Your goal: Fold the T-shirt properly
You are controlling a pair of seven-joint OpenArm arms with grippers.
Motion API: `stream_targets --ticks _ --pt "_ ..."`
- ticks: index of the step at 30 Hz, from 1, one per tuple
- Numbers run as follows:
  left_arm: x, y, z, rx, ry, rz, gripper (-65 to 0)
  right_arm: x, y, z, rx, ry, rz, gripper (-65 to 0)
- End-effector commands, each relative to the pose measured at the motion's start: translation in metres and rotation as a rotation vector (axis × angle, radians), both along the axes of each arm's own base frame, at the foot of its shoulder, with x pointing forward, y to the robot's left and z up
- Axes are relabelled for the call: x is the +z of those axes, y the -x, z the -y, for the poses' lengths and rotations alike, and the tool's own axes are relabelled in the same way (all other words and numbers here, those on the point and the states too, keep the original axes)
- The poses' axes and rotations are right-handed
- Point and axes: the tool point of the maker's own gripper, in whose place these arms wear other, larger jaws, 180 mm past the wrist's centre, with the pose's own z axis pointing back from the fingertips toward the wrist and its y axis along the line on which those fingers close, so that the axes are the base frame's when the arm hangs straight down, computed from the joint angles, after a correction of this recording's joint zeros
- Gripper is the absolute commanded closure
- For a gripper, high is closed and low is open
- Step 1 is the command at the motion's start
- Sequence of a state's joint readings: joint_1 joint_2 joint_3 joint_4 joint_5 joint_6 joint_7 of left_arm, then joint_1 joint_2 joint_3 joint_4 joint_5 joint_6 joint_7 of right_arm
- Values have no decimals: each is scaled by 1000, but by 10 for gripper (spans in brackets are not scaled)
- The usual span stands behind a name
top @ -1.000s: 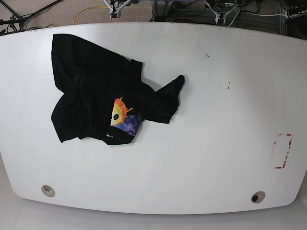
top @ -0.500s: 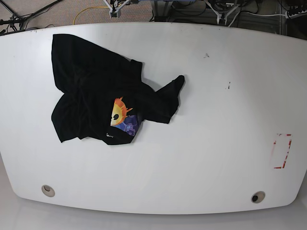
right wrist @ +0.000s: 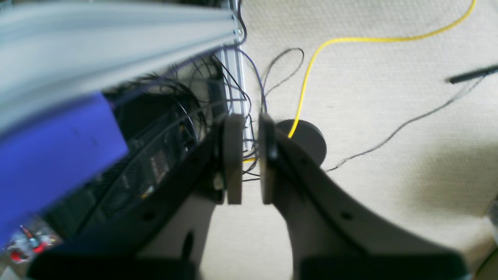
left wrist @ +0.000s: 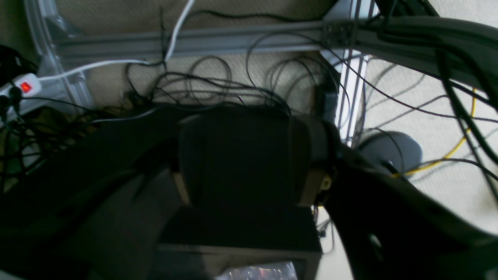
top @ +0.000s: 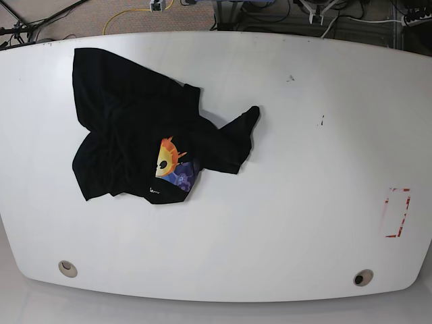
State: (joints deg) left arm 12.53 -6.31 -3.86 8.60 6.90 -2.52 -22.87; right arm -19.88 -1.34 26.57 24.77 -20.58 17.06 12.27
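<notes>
Your T-shirt (top: 145, 138) lies crumpled on the table (top: 290, 202), well away from both tools, neither of which shows over the table. Right tool (right wrist: 246, 161) has jaws nearly together, a thin gap, gripping nothing, above floor cables. Left tool (left wrist: 241, 171) is dark and blurred; its jaws are part open. Risk: grabbing several bunched layers at once, dragging the heap instead of spreading it. The shirt's long axis can't be told; one limb sticks out toward mid-table.
</notes>
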Motion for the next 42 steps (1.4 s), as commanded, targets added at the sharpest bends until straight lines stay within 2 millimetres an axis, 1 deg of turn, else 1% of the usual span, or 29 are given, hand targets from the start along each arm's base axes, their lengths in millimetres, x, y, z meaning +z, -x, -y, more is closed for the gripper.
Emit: stream_targets --ticks 1,7,9,15,17,19,23,27,29,33,37,39,42 --pt "7 2 -8 -8 -16 60 -296 4 -1 2 -12 11 39 -64" --pt "16 4 -11 -20 -22 128 -290 10 2 7 -15 27 60 -65" --pt "23 -4 -13 -22 -29 175 -291 15 3 6 -18 25 83 -67" --pt "31 -5 -14 -31 -36 191 -296 21 7 9 -19 37 94 -66" --pt "35 -8 -13 -33 -36 212 -297 23 7 11 -18 45 106 -67" --pt "49 -18 -7 -53 -26 286 -301 31 14 16 -2 69 126 -66" --pt "61 -25 -5 -64 -25 338 -304 38 14 21 4 87 151 -66" --pt "70 -27 -4 -69 -27 367 -302 43 17 24 11 97 159 -67" --pt "73 -21 -4 -79 -25 360 -305 46 23 28 9 100 145 -67" --pt "74 -15 -4 -80 -26 349 -305 50 29 31 15 108 140 -67" --pt "77 -11 -4 -83 -25 347 -306 54 32 33 22 117 145 -67" --pt "80 -4 -4 -83 -23 352 -308 60 34 36 28 125 156 -65" --pt "85 -3 -4 -83 -23 362 -309 64 37 38 33 133 160 -65"
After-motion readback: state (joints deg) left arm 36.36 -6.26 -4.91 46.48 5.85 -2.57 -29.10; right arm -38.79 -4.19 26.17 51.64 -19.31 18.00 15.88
